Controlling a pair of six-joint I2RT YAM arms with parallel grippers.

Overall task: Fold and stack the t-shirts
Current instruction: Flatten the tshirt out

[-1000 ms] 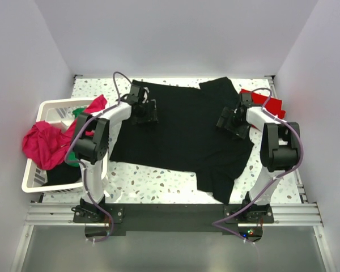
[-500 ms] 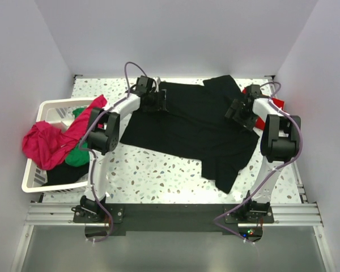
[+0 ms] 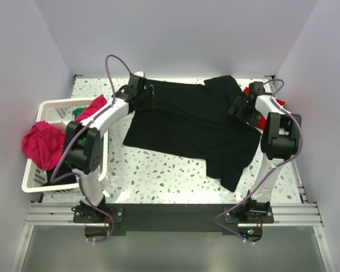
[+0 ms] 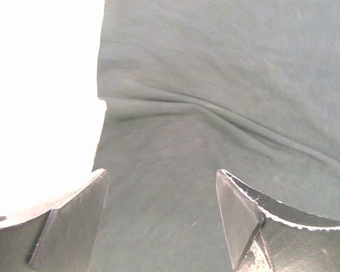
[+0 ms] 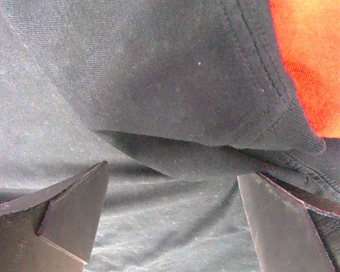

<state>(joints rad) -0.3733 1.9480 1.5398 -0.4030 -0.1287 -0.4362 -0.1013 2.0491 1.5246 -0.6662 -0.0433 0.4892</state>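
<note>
A large black t-shirt lies spread across the table, one sleeve folded over at the far right. My left gripper hovers open well above its far left part; in the left wrist view the gripper has only flat black cloth between its fingers. My right gripper is open over the shirt's far right part. In the right wrist view the gripper faces the folded hemmed sleeve, with a red t-shirt just beyond. The red t-shirt peeks out beside the right arm.
A white slatted basket stands at the table's left edge with a magenta-pink shirt hanging over its rim and a bit of green cloth inside. White walls close in the back and both sides.
Both grippers have moved toward the far edge of the table. The black shirt has shifted farther back and slightly right. Both grippers stayed open.
</note>
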